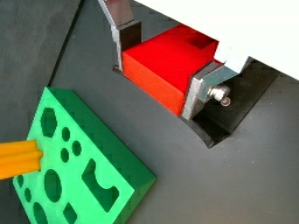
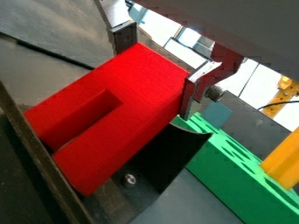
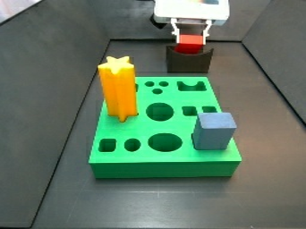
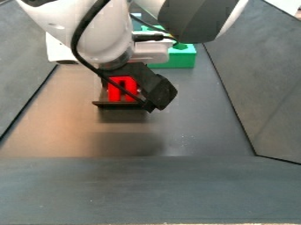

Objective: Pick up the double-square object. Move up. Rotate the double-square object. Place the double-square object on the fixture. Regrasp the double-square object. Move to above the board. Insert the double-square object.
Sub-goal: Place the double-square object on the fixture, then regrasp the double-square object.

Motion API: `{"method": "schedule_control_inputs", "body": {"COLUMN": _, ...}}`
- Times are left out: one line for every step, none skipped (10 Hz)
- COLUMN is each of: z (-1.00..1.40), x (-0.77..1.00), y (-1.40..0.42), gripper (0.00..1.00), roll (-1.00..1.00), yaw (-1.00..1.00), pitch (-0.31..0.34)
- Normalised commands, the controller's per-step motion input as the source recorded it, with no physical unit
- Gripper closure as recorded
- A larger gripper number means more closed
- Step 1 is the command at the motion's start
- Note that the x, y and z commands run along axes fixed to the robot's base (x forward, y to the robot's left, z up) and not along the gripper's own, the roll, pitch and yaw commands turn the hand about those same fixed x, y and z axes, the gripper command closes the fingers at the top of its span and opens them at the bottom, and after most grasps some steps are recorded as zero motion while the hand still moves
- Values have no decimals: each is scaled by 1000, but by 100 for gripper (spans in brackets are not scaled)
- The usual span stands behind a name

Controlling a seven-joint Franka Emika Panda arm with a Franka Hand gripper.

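The glossy red double-square object [image 1: 166,68] sits between the silver fingers of my gripper [image 1: 162,63], which is shut on it. It also shows in the other wrist view [image 2: 100,114], with its groove facing the camera. The block rests on the dark fixture [image 3: 189,61] at the far end of the floor, behind the green board [image 3: 162,125]. In a side view the gripper [image 3: 191,38] stands over the fixture with the red block [image 3: 191,42] in it. From the opposite side the block [image 4: 121,88] sits on the fixture [image 4: 118,105] under the wrist.
A tall yellow-orange star prism [image 3: 117,87] stands in the board's left side. A grey-blue cube [image 3: 214,131] sits on the board's near right corner. Dark walls enclose the floor. The robot's white arm [image 4: 94,31] looms above the fixture.
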Motion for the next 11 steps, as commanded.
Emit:
{"method": "schedule_control_inputs", "body": {"z": -637, "x": 124, "y": 131, "gripper": 100, "roll": -103, "yaw": -148, "pitch": -40}}
{"method": "schedule_control_inputs", "body": {"z": -633, "x": 114, "y": 145, "gripper": 100, "roll": -99, "yaw": -139, "pitch": -48}}
{"method": "schedule_control_inputs", "body": {"z": -632, "x": 114, "y": 144, "gripper": 100, "roll": -101, "yaw": -139, "pitch": -48}}
{"method": "schedule_control_inputs", "body": {"z": -624, "x": 116, "y": 143, "gripper": 100, "roll": -100, "yaw": -112, "pitch": -49}}
{"method": "schedule_control_inputs", "body": {"z": -626, "x": 108, "y": 137, "gripper": 100, "roll": -101, "yaw": -86, "pitch": -46}}
{"method": "schedule_control_inputs", "body": {"z": -167, "x": 0, "y": -500, "gripper": 100, "roll": 0, "yaw": 0, "pitch": 0}}
{"method": "schedule_control_inputs", "body": {"z": 0, "x": 0, "y": 0, "gripper": 0, "roll": 0, "yaw": 0, "pitch": 0}}
{"method": "schedule_control_inputs", "body": {"z": 1000, "x": 0, "y": 0, "gripper": 0, "roll": -15, "yaw": 21, "pitch": -3}}
{"method": "schedule_control_inputs", "body": {"z": 1000, "x": 0, "y": -2, "gripper": 0, "roll": -9, "yaw": 23, "pitch": -3}}
{"method": "schedule_control_inputs", "body": {"z": 1000, "x": -17, "y": -2, "gripper": 0, "roll": 12, "yaw": 27, "pitch": 11}}
{"method": "schedule_control_inputs", "body": {"z": 1000, "x": -25, "y": -2, "gripper": 0, "roll": 26, "yaw": 27, "pitch": 20}}
